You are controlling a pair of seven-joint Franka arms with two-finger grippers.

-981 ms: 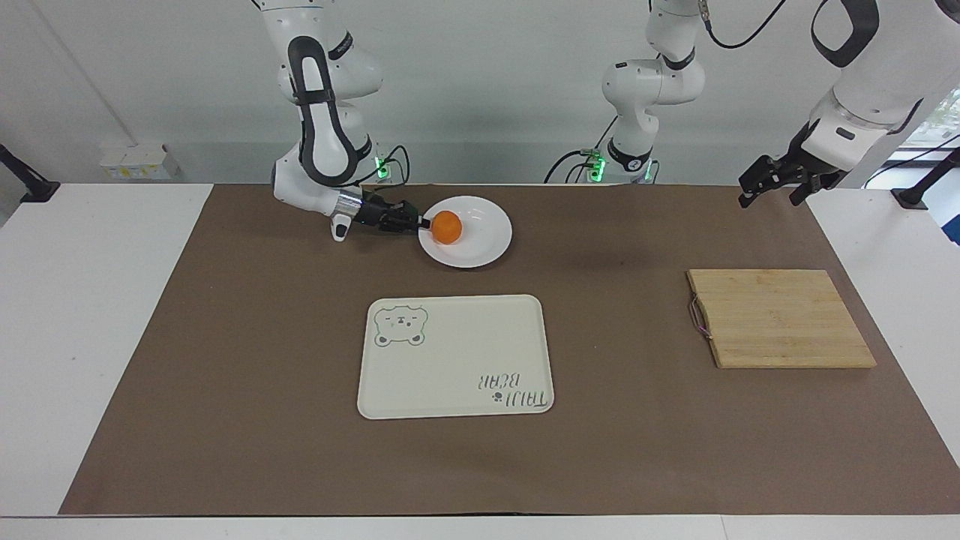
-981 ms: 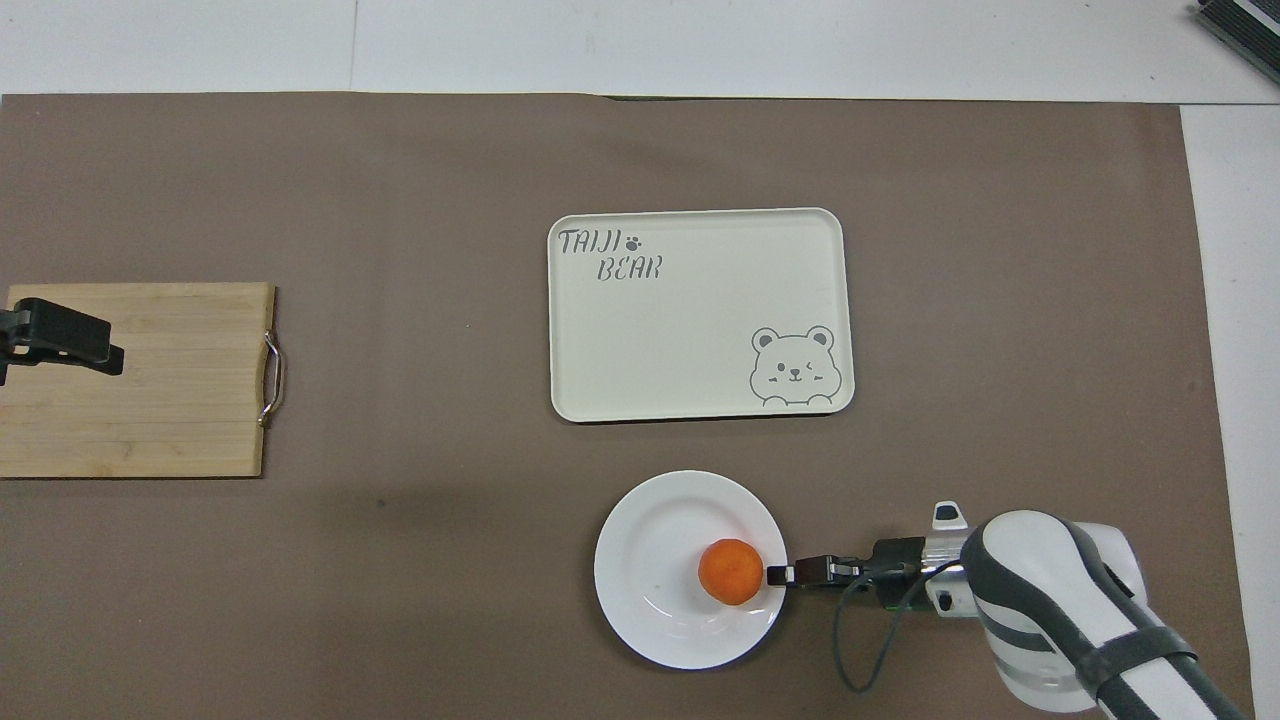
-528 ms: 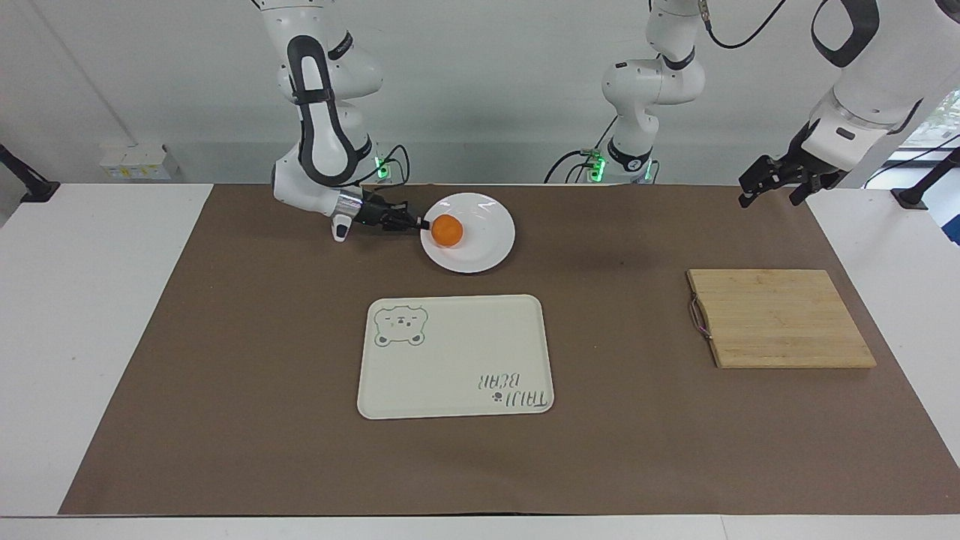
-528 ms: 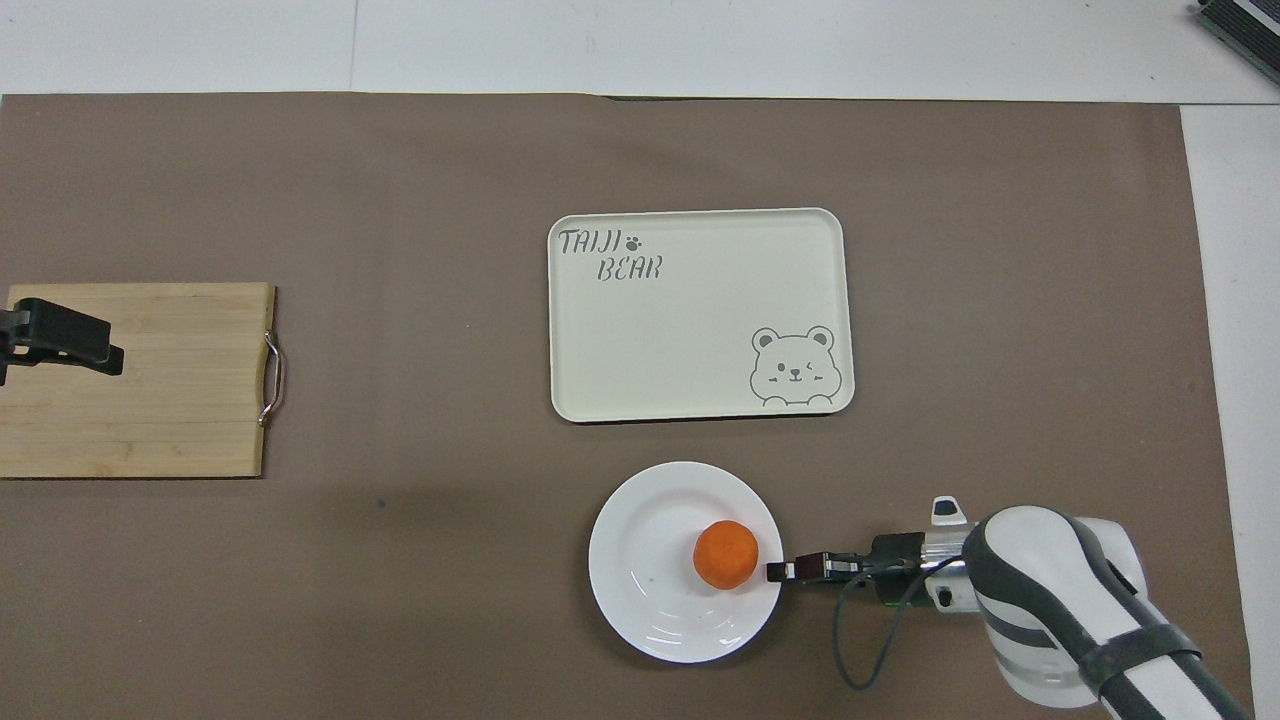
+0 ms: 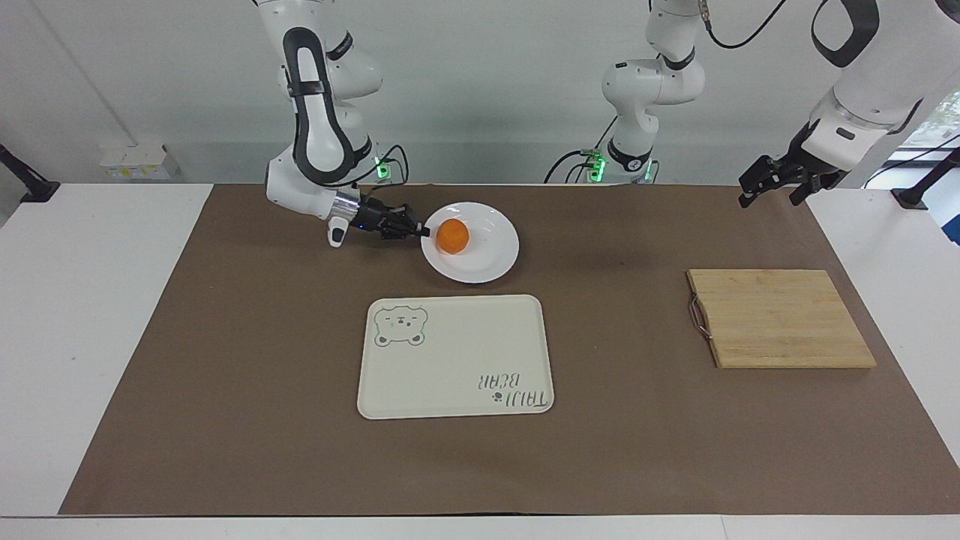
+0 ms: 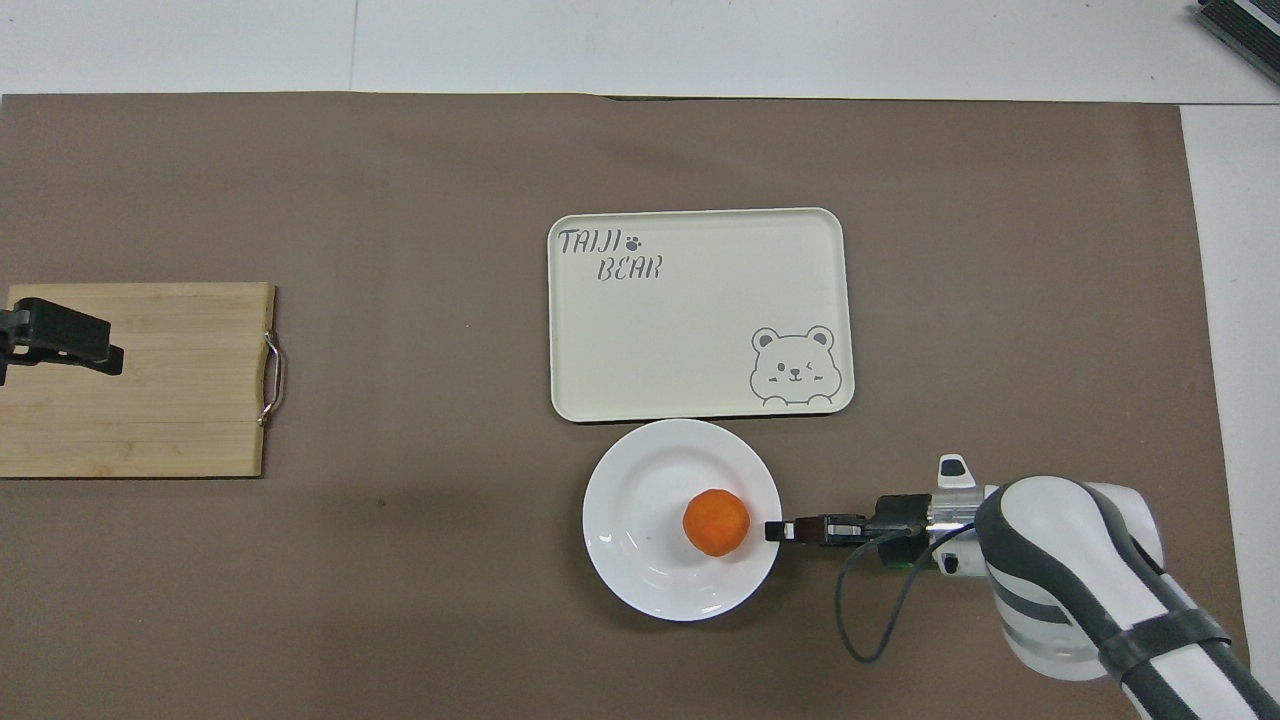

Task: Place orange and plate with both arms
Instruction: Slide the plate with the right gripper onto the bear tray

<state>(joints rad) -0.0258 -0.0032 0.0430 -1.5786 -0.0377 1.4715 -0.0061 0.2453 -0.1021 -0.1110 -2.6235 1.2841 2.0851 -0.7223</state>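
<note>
Plate (image 5: pixel 470 242) w/ orange (image 5: pixel 453 236) has shifted since the earlier frames: it's come away from the robots toward the bear tray (image 5: pixel 455 356), and its rim now sits just beside the tray's robot-side edge, seen from overhead to about touch it; in the facing view there's a dark patch under it, so prob lifted slightly, can't confirm. R gripper (image 5: pixel 424 232) has moved along w/ it, fingertips pinched shut on the plate rim at the R-arm side. Orange rides on the plate, a bit off-centre toward the gripper, not touching the fingers.

L gripper (image 5: pixel 772 177) waits up in the air, over the cutting board (image 5: pixel 780 318) in the overhead view, nothing in it; can't tell finger state from pics alone, jaws look spread.

Progress (my read): orange already on plate = done. Plate grasp = done. Carry to tray = in progress, early-mid. Left: get the plate onto the tray, release. L arm's part not begun; its role unclear, maybe the board.

Writing: tray reads "TAIJI BEAR" w/ a paw mark after TAIJI, plus a winking bear drawing in the opposite corner, the one nearest the plate. No other readable text or brands; the board is plain wood w/ a metal handle at its tray-facing end.
</note>
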